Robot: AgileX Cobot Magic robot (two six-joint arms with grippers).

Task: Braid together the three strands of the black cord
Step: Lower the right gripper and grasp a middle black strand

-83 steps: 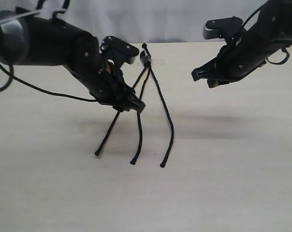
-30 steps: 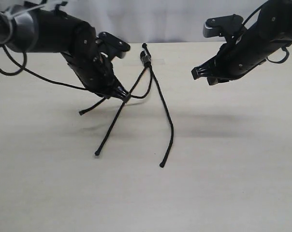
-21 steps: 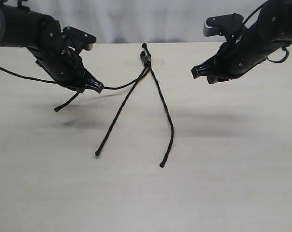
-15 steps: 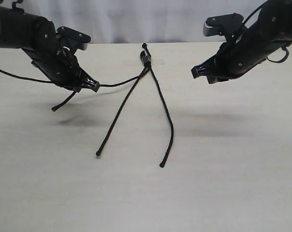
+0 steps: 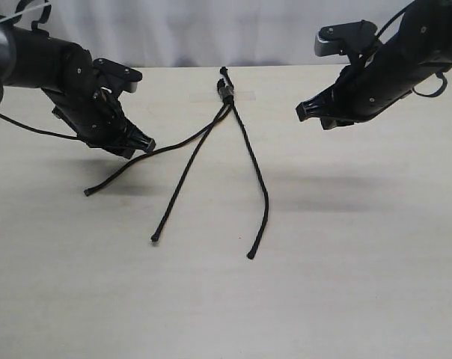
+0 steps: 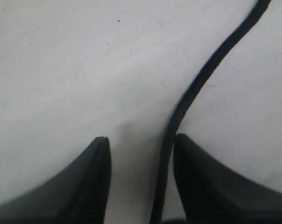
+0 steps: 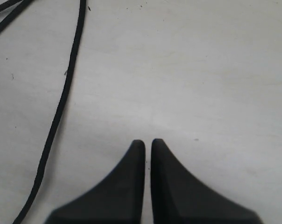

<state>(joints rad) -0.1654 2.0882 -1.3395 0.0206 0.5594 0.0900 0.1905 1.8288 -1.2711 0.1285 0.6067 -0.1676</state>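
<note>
**Exterior view:** Bright, even, diffuse light from overhead. Soft-edged shadows lie on the table [image 5: 361, 284], one patch under the left arm [image 5: 54, 67] and a wide faint band under the right arm [image 5: 391, 67]. Focus is fair and the cord [image 5: 248, 157] has clean edges. Both arms read as near-solid black with little surface detail.

**Left wrist view:** Cooler and greyer. The strand [image 6: 197, 88] is soft. The fingers [image 6: 85, 186] are blurred and featureless, with a dim shadow between them.

**Right wrist view:** Table specks are sharp. The fingers [image 7: 127, 186] are out of focus.
</note>
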